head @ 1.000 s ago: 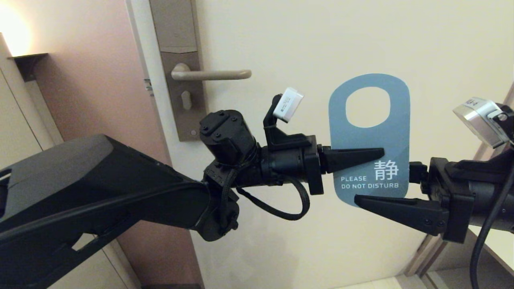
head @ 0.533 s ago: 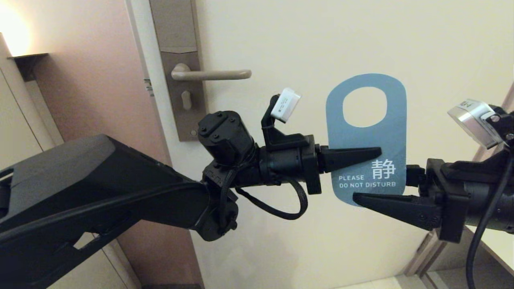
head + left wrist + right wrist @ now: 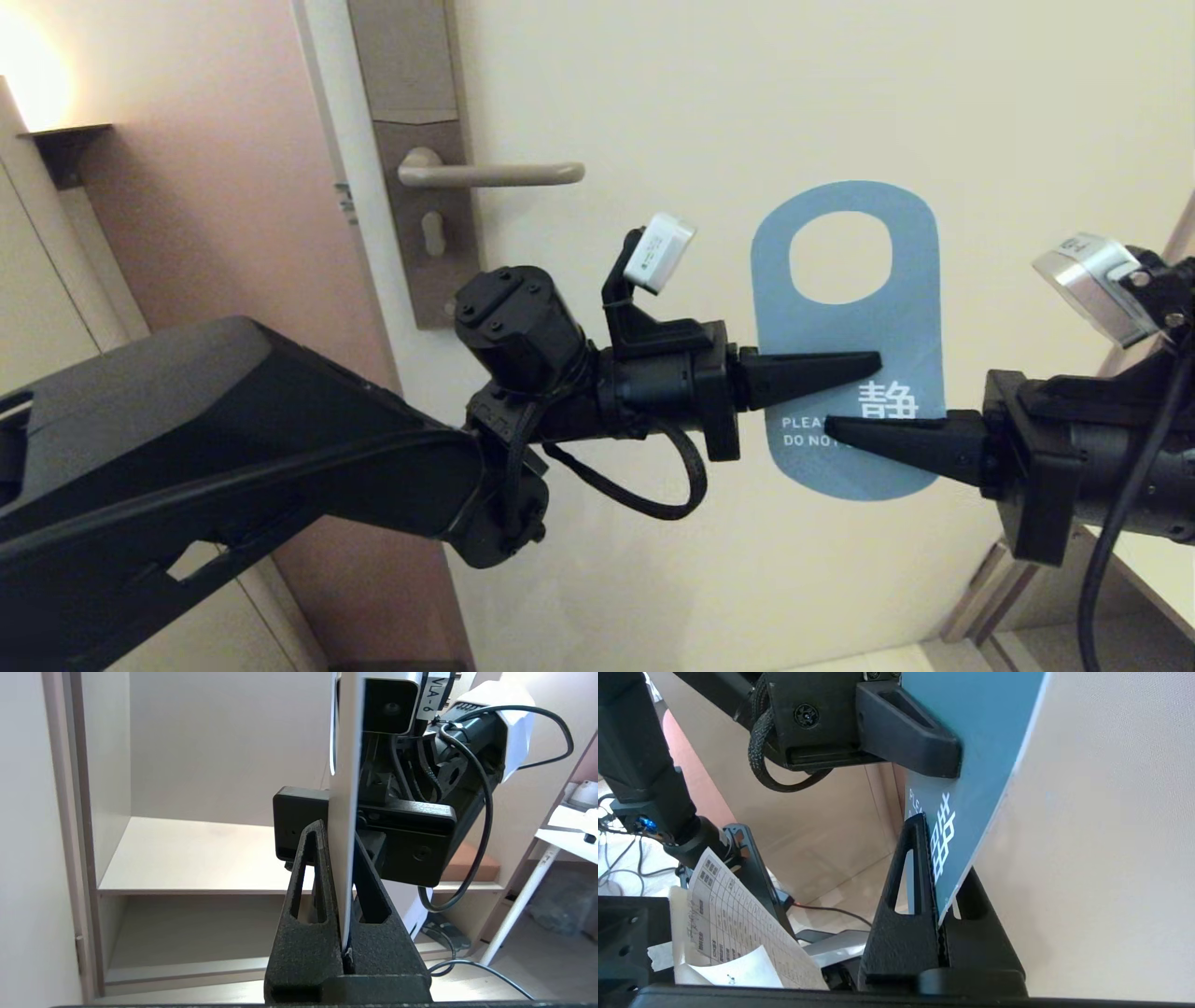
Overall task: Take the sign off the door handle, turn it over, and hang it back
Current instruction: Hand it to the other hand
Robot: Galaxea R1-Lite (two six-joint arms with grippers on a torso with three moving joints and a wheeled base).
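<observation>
Since a moment ago my right end effector (image 3: pixel 840 431) has risen and closed its fingers on the sign (image 3: pixel 845 317), now covering the lettering. My left end effector (image 3: pixel 864 366) pinches the flat blue card from the other edge. It hangs upright before the door, well right of the slim rounded door handle (image 3: pixel 495 173)

We are looking at a thin, stiff, matt blue card sign (image 3: pixel 845 317) with smooth faces, a satin beige metal lever handle (image 3: pixel 495 173) on its brushed brown backplate (image 3: pixel 420 168), and rough-grained matt black plastic fingers (image 3: pixel 901 947).
</observation>
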